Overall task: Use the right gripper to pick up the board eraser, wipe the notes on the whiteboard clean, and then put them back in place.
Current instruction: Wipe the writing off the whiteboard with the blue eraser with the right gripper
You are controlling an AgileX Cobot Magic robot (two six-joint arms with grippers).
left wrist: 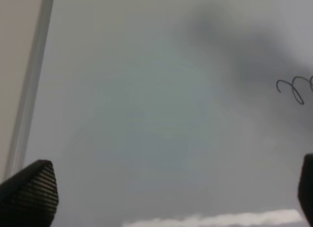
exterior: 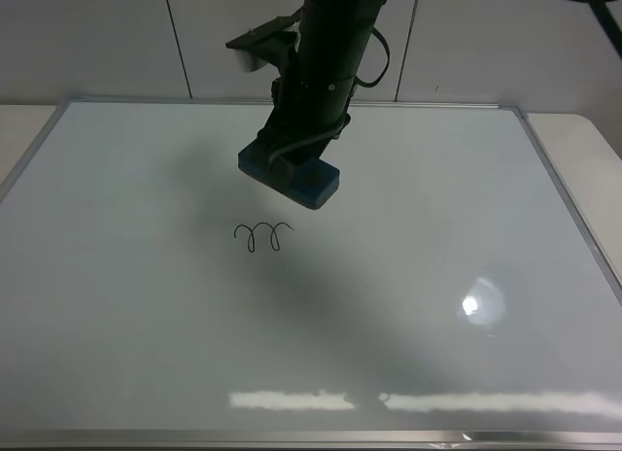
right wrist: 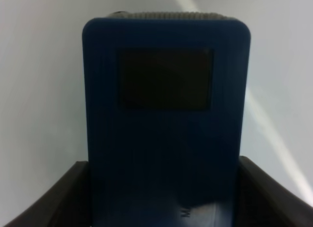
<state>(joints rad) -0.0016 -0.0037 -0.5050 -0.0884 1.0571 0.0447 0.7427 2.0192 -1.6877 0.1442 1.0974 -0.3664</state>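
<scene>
My right gripper (exterior: 290,162) is shut on the teal-blue board eraser (exterior: 309,182) and holds it tilted well above the whiteboard (exterior: 437,227), a little behind the notes (exterior: 263,235). In the right wrist view the eraser (right wrist: 166,129) fills the frame between the two fingers (right wrist: 54,197), with one dark patch showing. The notes are a small black looped scribble; they also show at the edge of the left wrist view (left wrist: 295,87). My left gripper (left wrist: 161,197) is open and empty above the board's left part; it does not show in the high view.
The board's silver frame (exterior: 569,193) runs along all sides, and its left rail shows in the left wrist view (left wrist: 30,85). A bright light glare (exterior: 473,305) lies on the board's right part. A pale wall (exterior: 97,38) stands behind.
</scene>
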